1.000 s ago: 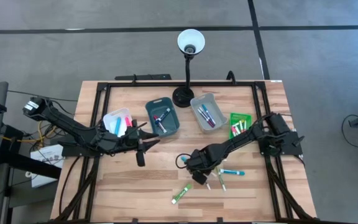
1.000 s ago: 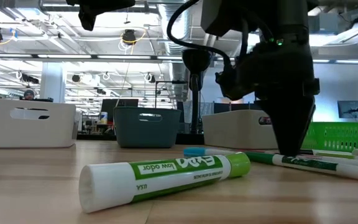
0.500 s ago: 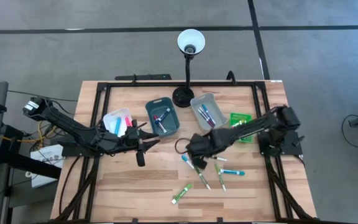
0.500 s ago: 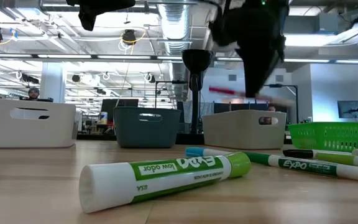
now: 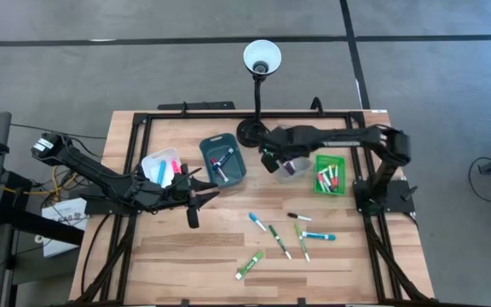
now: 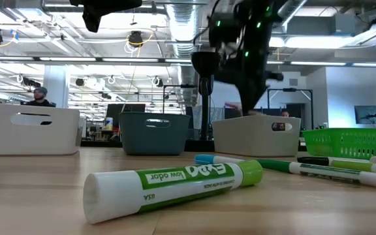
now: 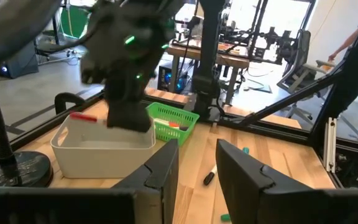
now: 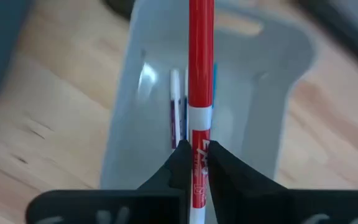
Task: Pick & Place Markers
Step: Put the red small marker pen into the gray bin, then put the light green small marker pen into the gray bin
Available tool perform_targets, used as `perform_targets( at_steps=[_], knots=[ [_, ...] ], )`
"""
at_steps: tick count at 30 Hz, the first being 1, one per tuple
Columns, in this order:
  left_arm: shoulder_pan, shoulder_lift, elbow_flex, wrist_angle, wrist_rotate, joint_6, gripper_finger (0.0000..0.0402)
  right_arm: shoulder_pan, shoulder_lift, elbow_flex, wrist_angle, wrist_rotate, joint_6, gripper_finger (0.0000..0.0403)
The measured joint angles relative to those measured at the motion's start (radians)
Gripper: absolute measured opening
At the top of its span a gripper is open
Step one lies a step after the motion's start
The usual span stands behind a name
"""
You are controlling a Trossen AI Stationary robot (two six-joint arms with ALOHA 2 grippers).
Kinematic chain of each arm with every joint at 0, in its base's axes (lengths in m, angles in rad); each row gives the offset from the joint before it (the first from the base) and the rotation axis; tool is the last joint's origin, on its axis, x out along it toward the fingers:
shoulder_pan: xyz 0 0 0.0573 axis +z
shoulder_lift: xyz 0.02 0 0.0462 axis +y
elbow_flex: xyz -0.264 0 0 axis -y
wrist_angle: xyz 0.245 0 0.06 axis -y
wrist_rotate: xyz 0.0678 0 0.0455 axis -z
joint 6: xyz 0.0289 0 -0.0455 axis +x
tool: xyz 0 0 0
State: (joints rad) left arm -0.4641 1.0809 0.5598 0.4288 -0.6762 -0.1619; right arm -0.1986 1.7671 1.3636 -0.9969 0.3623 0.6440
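My right gripper [image 8: 195, 163] clamps a red marker [image 8: 200, 93] above the grey bin [image 5: 285, 153], with the lamp [image 5: 258, 85] and green basket [image 5: 330, 174] close by. Loose markers [image 5: 280, 234] lie on the table [image 5: 169, 256]. My left gripper [image 7: 194, 155] waits parted beside the white bin [image 5: 158, 164].

Overhead, table-level, two wrist views

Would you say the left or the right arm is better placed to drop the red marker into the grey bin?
The right. Its gripper is shut on the red marker directly above the grey bin. The left gripper hangs open and empty by the white bin, farther away.
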Motion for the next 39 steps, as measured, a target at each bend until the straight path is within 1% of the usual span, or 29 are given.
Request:
perform_targets(
  at_steps=[2, 4, 9, 12, 18, 22, 26, 29, 32, 35, 39],
  knots=[
    [0.0, 0.0, 0.0, 0.0, 0.0, 0.0, 0.0104, -0.037, 0.04, 0.0, 0.024, -0.063, -0.032, 0.0016],
    [0.0, 0.0, 0.0, -0.001, 0.0, 0.0, 0.0104, -0.061, 0.085, 0.0, 0.053, -0.097, -0.056, 0.0016],
    [0.0, 0.0, 0.0, -0.001, 0.0, 0.0, 0.0104, -0.104, 0.166, 0.002, 0.094, -0.189, -0.093, 0.0041],
    [0.0, 0.0, 0.0, -0.001, 0.0, 0.0, 0.0104, -0.116, 0.188, 0.001, 0.086, -0.191, -0.103, 0.0046],
    [0.0, 0.0, 0.0, 0.0, 0.0, 0.0, 0.0104, -0.12, 0.181, 0.002, 0.094, -0.189, -0.104, 0.0048],
    [0.0, 0.0, 0.0, 0.0, 0.0, 0.0, 0.0104, -0.12, 0.18, 0.002, 0.081, -0.191, -0.106, 0.0064],
    [0.0, 0.0, 0.0, 0.0, 0.0, 0.0, 0.0104, -0.12, 0.179, 0.002, 0.074, -0.21, -0.13, 0.0087],
    [0.0, 0.0, 0.0, 0.002, 0.0, 0.0, 0.0104, -0.12, 0.175, 0.018, 0.014, -0.21, -0.13, 0.0108],
    [0.0, 0.0, 0.0, 0.002, 0.0, 0.0, 0.0104, -0.116, 0.174, 0.068, -0.071, -0.205, -0.137, 0.0128],
    [0.0, 0.0, 0.0, 0.003, 0.0, 0.0, 0.0104, -0.109, 0.173, 0.139, -0.162, -0.202, -0.154, 0.0144],
    [0.0, 0.0, 0.0, 0.004, 0.0, 0.0, 0.0104, -0.069, 0.17, 0.249, -0.316, -0.203, -0.115, 0.016]
  ],
)
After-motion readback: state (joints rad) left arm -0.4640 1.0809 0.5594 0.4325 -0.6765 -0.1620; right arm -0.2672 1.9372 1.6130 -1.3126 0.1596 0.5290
